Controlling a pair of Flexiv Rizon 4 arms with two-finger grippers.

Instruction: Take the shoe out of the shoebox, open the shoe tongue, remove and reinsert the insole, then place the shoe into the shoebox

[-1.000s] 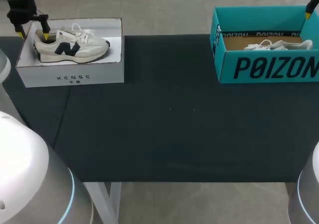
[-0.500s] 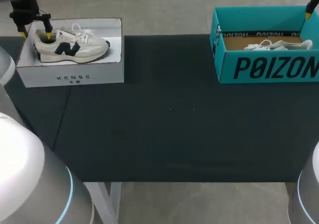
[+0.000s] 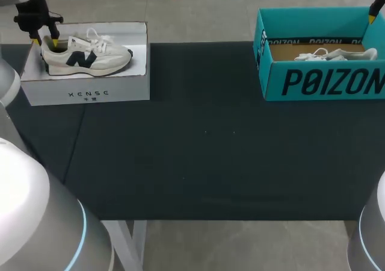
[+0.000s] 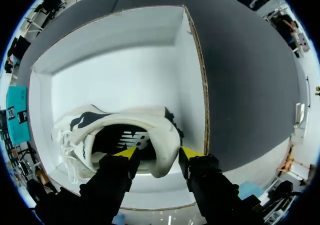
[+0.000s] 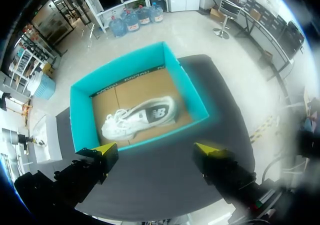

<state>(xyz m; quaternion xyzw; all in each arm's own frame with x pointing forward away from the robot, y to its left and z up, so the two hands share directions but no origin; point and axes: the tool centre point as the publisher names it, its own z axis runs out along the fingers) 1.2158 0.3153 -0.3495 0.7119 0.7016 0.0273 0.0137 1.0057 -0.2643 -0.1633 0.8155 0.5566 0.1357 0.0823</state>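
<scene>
A cream sneaker with a dark logo sits upright in the white shoebox at the table's far left. My left gripper hangs over its heel. In the left wrist view the sneaker lies in the white box, and my left gripper straddles the heel wall: one fingertip is inside the collar, the other is against the outside of the heel. The inner tip still shows a small gap. My right gripper stands wide open, high above the teal box, with nothing between its fingers.
The teal shoebox stands at the far right and holds a second white sneaker, which also shows in the right wrist view. Dark table cloth stretches between the two boxes and toward the front edge.
My left gripper has shifted slightly toward the sneaker's heel and its fingers have narrowed around the heel wall. The right arm and both boxes have not moved.
</scene>
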